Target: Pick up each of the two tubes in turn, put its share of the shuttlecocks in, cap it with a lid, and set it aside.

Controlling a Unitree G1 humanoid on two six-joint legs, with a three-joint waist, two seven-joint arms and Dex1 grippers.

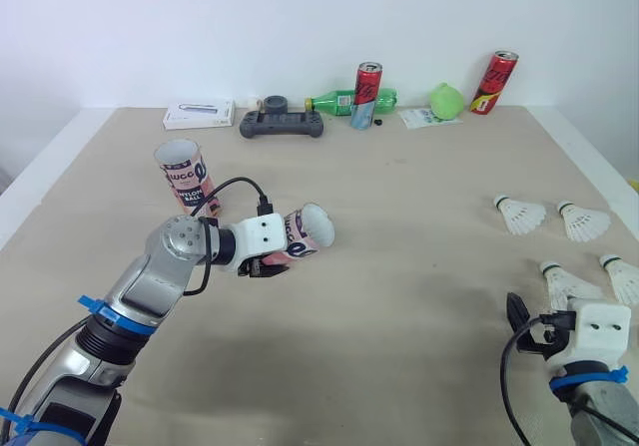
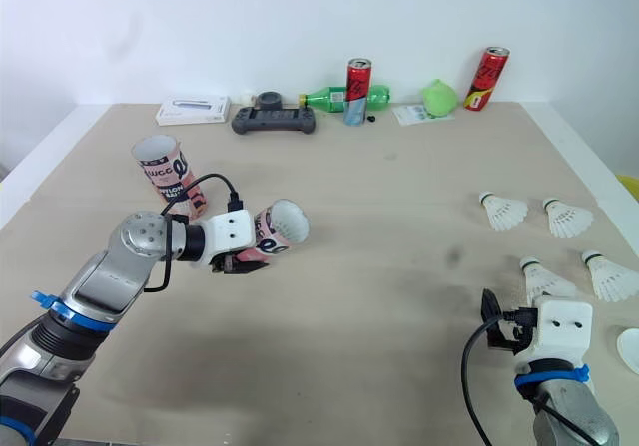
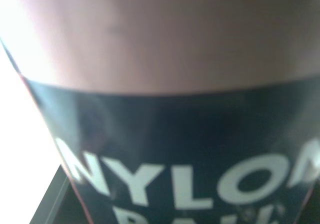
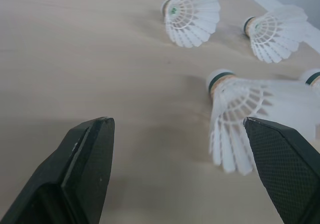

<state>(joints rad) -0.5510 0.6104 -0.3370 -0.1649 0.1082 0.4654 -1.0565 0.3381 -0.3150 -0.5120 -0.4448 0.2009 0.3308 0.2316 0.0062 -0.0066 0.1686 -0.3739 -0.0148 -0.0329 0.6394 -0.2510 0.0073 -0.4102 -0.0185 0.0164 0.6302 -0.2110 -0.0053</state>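
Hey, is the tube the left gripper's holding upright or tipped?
Tipped: the tube lies nearly sideways in the left gripper, its white end pointing toward the robot's right.

held tube (image 1: 305, 234) tilted, standing tube (image 1: 185, 175), four shuttlecocks (image 1: 521, 214)

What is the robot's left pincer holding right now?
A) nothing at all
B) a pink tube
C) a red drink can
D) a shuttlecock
B: the left pincer is clamped on a pink tube, which lies tipped on its side in the grip.
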